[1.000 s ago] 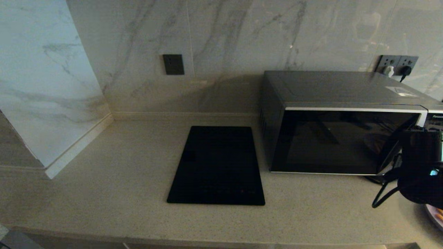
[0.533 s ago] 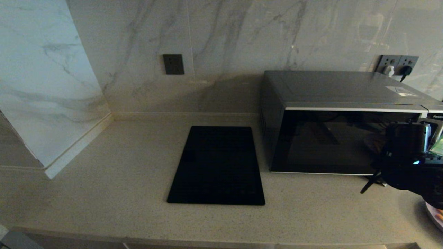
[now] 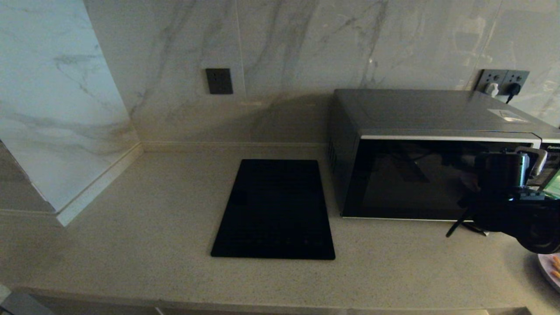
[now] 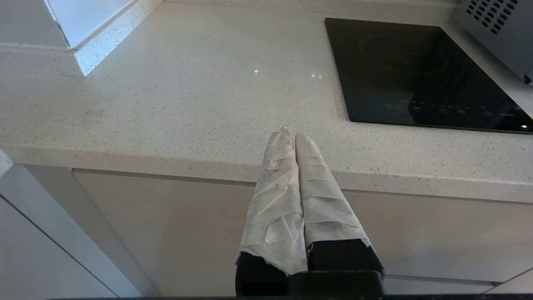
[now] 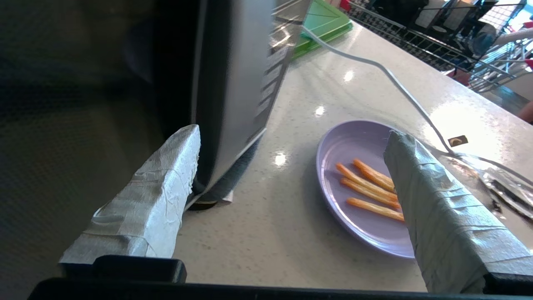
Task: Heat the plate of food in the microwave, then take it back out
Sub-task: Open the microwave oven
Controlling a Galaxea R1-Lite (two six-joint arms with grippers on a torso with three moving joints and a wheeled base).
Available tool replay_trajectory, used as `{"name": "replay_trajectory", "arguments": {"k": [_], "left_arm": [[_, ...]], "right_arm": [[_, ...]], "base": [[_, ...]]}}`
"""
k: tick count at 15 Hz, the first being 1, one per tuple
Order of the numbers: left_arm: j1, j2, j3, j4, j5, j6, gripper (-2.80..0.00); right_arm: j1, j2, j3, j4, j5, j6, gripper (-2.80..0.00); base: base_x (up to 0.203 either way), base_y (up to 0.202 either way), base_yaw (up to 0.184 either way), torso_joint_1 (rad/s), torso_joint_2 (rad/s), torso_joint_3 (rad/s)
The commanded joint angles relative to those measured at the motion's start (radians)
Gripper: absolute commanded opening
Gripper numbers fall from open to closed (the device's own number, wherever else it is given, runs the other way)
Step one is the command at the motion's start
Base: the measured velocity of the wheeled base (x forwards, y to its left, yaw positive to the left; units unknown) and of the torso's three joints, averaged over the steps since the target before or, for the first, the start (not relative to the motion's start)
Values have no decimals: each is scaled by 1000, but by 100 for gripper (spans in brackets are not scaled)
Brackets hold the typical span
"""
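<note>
The microwave (image 3: 437, 153) stands at the back right of the counter with its black glass door closed. My right gripper (image 3: 520, 168) hangs open in front of the door's right end, beside the button panel (image 5: 266, 83). In the right wrist view this gripper (image 5: 291, 137) holds nothing; one taped finger (image 5: 158, 191) lies close against the door glass, the other finger (image 5: 437, 200) is over the plate of food (image 5: 358, 175). That lilac plate (image 3: 552, 269) with several orange sticks rests on the counter right of the microwave. My left gripper (image 4: 291, 135) is shut and empty in front of the counter's front edge.
A flat black cooktop (image 3: 275, 210) lies left of the microwave. A white cable (image 5: 374, 66) runs across the counter behind the plate, with a green tray (image 5: 325, 25) farther off. Wall sockets (image 3: 503, 83) sit behind the microwave. A crumpled foil piece (image 5: 499, 179) lies beyond the plate.
My right arm has shifted left along the microwave's front, away from the plate, which shows a little more at the corner. The left arm is still.
</note>
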Motion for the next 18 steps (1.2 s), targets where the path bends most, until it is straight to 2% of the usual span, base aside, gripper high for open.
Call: {"name": "replay_trajectory", "arguments": {"k": [1,8,18], "left_arm": [[0,1,0,0,1,-1,-280],[0,1,0,0,1,-1,-280],[0,0,0,0,1,-1,-280]], "right_arm": [[0,40,-31,-4,-5,1,0],[-4,121,-108,-3,-10,-4,0],[-79,160,-159,2,-13,-19,0]], "base": [[0,0,0,0,0,0],[0,0,0,0,0,0],[0,0,0,0,0,0]]}}
